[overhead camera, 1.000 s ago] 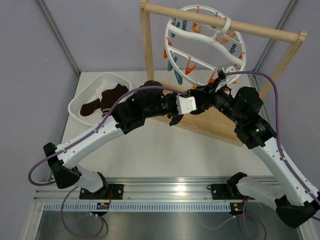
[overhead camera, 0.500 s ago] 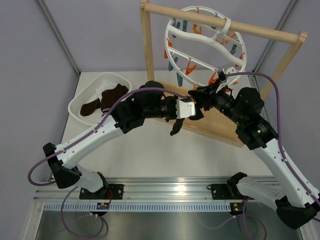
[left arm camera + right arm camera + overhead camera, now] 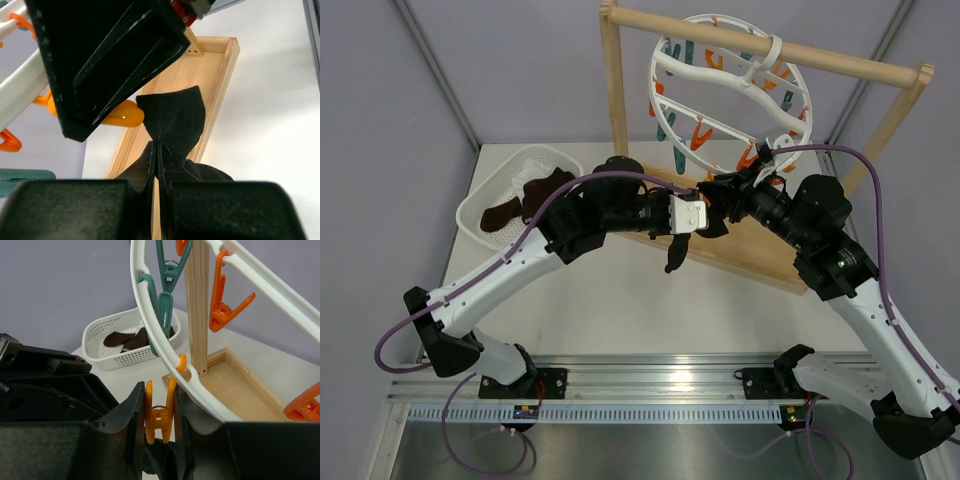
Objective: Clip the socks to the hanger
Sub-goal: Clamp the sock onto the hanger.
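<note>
over white table (image 3: 620, 300), left fingers (image 3: 134, 182) pinch black sock (image 3: 175, 117), right fingers (image 3: 133, 412) squeeze orange clip (image 3: 159, 416).

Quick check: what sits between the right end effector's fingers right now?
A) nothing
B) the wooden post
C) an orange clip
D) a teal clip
C: in the right wrist view, the right end effector has its fingers against both sides of an orange clip hanging from the hanger.

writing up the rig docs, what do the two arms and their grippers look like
Both arms match: the left arm and right arm have white link shells with black joint housings and black bases. A purple cable loops along each. The left gripper and right gripper have matte black angular fingers.
</note>
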Available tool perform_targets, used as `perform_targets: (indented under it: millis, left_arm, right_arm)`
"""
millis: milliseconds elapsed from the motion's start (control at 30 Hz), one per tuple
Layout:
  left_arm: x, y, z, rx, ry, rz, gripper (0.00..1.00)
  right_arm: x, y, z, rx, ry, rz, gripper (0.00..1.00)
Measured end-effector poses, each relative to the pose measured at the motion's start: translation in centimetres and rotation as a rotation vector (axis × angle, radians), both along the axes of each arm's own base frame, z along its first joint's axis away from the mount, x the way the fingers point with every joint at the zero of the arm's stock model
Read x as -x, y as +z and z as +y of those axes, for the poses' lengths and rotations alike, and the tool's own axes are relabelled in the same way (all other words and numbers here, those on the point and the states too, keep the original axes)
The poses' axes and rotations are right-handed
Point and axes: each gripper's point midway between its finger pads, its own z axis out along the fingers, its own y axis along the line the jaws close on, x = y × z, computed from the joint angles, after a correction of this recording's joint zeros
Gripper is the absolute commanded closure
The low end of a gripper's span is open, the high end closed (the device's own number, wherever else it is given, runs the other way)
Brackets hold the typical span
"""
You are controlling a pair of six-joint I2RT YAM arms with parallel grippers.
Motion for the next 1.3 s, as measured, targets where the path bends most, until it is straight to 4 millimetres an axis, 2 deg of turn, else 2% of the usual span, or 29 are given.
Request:
perform_targets:
  millis: [233,500,767,1300]
  left_arm:
    - [-0.6,0.0,0.4,0.0,0.012,-0.001,1.0]
    - [0.0,1.1,0.1,0.024,-0.026,-0.005,1.0]
    - [0.2,1.0,0.1,0.02,-0.042,0.0,1.0]
    - [-1.7,1.2,0.3,0.041,-0.003,-0.015,1.0]
  right_arm:
    - [0.2,0.1,-0.1,0.002,0.003,-0.004,1.0]
    - [0.2,0.1,-0.1,0.004,0.003,-0.003,1.0]
    - [0.3,0.0,0.0,0.005,0.01,-0.001,1.0]
    - [0.7,0.1,0.1,0.011,0.027,0.003,1.0]
